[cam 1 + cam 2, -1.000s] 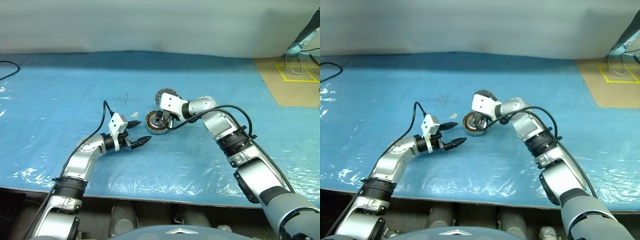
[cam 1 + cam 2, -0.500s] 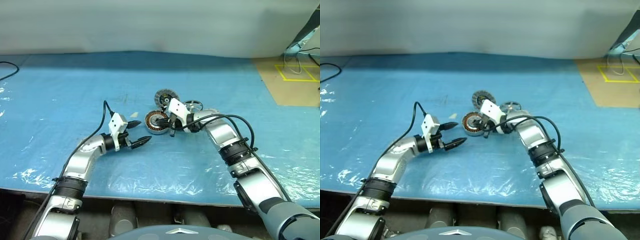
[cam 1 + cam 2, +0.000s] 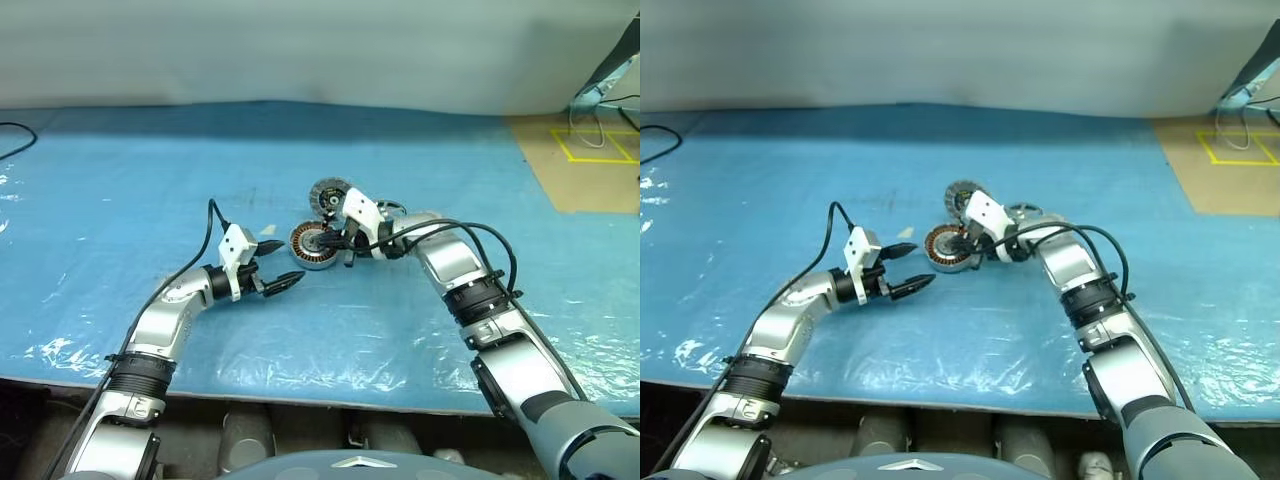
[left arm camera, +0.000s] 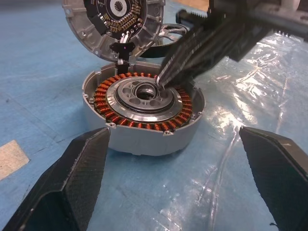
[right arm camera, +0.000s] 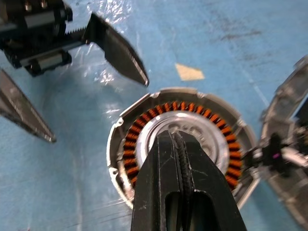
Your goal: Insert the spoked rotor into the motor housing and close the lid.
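A: Motor housing (image 3: 313, 245) first, from your head views: it sits on the blue tabletop (image 3: 120, 170) between the two sets of fingers, open at the top, copper windings showing. Your right gripper (image 3: 345, 243) is over its centre; your left gripper (image 3: 280, 266) waits just short of it on the near side.

B: And the other parts?

A: The lid (image 3: 331, 193) stands tilted just behind the housing, beyond your right fingers. The spoked rotor (image 3: 1024, 212) lies flat behind the right wrist, partly hidden by the arm.

B: What does the left wrist view give you?

A: Your left fingers (image 4: 72, 178) are spread wide with nothing between them, and the housing (image 4: 144, 139) sits ahead of them in the gap. The right fingers come in from above, pressed together, their tip at the housing's central ring. The lid (image 4: 114, 21) leans up behind the housing, dark face towards you, joined to it by a small connector. A sliver of the rotor (image 4: 169, 34) shows behind it.

B: Right wrist view?

A: Your right fingers (image 5: 185, 192) are closed tight on each other, holding nothing, directly above the housing's centre (image 5: 180, 132). The left fingers (image 5: 118, 50) point in from beyond the housing, apart from it.
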`<state>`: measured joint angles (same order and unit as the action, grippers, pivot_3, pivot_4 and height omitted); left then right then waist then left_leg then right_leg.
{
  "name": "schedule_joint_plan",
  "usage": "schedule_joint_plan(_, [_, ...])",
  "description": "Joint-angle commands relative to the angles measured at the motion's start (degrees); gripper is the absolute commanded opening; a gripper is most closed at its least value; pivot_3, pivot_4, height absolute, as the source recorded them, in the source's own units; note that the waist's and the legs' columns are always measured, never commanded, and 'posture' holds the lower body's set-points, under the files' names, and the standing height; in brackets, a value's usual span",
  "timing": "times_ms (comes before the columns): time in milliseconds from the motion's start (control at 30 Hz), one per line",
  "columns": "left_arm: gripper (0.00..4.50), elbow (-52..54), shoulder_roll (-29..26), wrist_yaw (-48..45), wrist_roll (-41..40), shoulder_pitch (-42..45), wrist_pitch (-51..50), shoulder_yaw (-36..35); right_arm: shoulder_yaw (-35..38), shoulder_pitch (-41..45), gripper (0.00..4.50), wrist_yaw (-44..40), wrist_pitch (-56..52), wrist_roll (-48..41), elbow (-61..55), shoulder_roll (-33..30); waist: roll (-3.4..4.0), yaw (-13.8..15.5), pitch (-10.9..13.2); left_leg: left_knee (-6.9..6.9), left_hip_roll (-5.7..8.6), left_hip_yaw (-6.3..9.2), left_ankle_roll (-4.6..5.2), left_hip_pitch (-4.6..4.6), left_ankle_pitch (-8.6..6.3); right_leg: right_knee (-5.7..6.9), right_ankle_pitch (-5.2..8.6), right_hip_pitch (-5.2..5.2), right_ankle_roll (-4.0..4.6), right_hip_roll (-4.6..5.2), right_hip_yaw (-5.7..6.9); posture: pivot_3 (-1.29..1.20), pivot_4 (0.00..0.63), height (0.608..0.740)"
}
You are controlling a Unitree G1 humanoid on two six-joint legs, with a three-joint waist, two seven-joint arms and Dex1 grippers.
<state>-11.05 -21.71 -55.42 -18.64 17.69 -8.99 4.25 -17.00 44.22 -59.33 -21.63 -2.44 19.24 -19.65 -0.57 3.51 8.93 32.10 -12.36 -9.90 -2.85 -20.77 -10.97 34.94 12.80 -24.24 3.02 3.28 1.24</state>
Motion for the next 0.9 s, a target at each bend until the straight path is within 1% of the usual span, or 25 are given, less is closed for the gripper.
schedule_joint_plan(33, [4.50,1.81,-0.19,-0.02,-0.11,0.61,0.33,-0.29,-0.09,3.38,0.02,1.13,0.77,0.89,-1.01,0.45,0.00,-0.04,0.00,0.00,-0.02,0.00,-0.02,-0.02,-0.01,0.01,0.00,-0.02,0.01,0.00,0.03,0.00,0.150,0.740])
schedule_joint_plan(133, [4.50,2.75,0.08,0.39,-0.13,0.37,-0.10,-0.08,-3.26,3.77,0.02,2.38,3.02,4.60,1.16,0.57,0.00,0.02,0.00,0.00,-0.02,0.00,-0.11,-0.03,-0.07,-0.01,0.01,-0.02,0.01,0.01,0.04,0.00,0.150,0.740])
schedule_joint_plan(333, [4.50,3.91,0.16,0.97,-0.40,0.07,-0.98,-0.05,-5.68,2.25,0.02,2.83,5.57,7.19,1.79,0.60,-0.01,0.06,0.00,0.06,-0.02,0.00,-0.12,-0.07,-0.07,-0.02,0.01,-0.01,0.01,0.03,0.04,0.00,0.150,0.740])
schedule_joint_plan(433, [4.50,3.80,-0.07,0.92,-0.44,0.19,-1.27,-0.28,-6.05,1.89,0.60,2.78,6.98,8.02,2.06,0.28,-0.01,0.06,0.01,0.09,-0.02,0.00,-0.12,-0.06,-0.07,0.02,0.00,-0.01,0.01,0.04,0.03,0.00,0.150,0.740])
schedule_joint_plan(467, [4.50,3.66,-0.12,0.88,-0.40,0.26,-1.27,-0.33,-6.00,2.00,0.89,3.06,7.07,8.31,2.27,0.29,-0.01,0.06,0.01,0.09,-0.02,0.00,-0.12,-0.05,-0.07,0.03,0.00,-0.01,0.01,0.04,0.03,0.00,0.150,0.740])
schedule_joint_plan(533, [4.50,3.32,-0.12,0.79,-0.30,0.35,-1.15,-0.35,-5.88,2.35,1.64,3.47,7.02,8.86,2.96,0.31,-0.01,0.05,0.01,0.10,-0.02,0.00,-0.12,-0.05,-0.07,0.05,0.00,-0.01,0.01,0.03,0.03,0.00,0.150,0.740])
schedule_joint_plan(567, [4.50,3.10,-0.09,0.74,-0.25,0.38,-1.01,-0.34,-5.94,2.48,1.87,3.57,7.25,9.18,3.22,0.22,-0.01,0.04,0.01,0.10,-0.02,0.00,-0.12,-0.05,-0.07,0.05,0.00,-0.01,0.01,0.03,0.03,0.00,0.150,0.740])
schedule_joint_plan(633, [4.50,2.52,0.00,0.59,-0.11,0.39,-0.54,-0.31,-5.81,2.56,2.54,3.61,7.13,9.36,3.41,0.23,-0.01,0.02,0.00,0.10,-0.02,0.00,-0.12,-0.05,-0.07,0.05,0.00,-0.01,0.01,0.03,0.03,0.00,0.150,0.740])
schedule_joint_plan(867, [4.50,0.48,0.20,0.16,0.37,0.37,1.24,-0.17,-4.95,2.35,2.54,4.00,5.31,9.14,1.89,0.34,-0.01,0.03,0.00,0.12,-0.02,0.00,-0.11,-0.01,-0.07,0.07,-0.01,0.02,0.02,0.03,0.02,0.00,0.150,0.740])
schedule_joint_plan(900, [4.50,0.13,0.23,0.11,0.43,0.44,1.50,-0.13,-3.99,2.94,2.54,4.78,3.02,8.54,1.96,0.95,-0.01,0.03,0.01,0.12,-0.02,0.00,-0.11,0.00,-0.07,0.08,0.00,0.02,0.02,0.03,0.02,0.00,0.150,0.740])
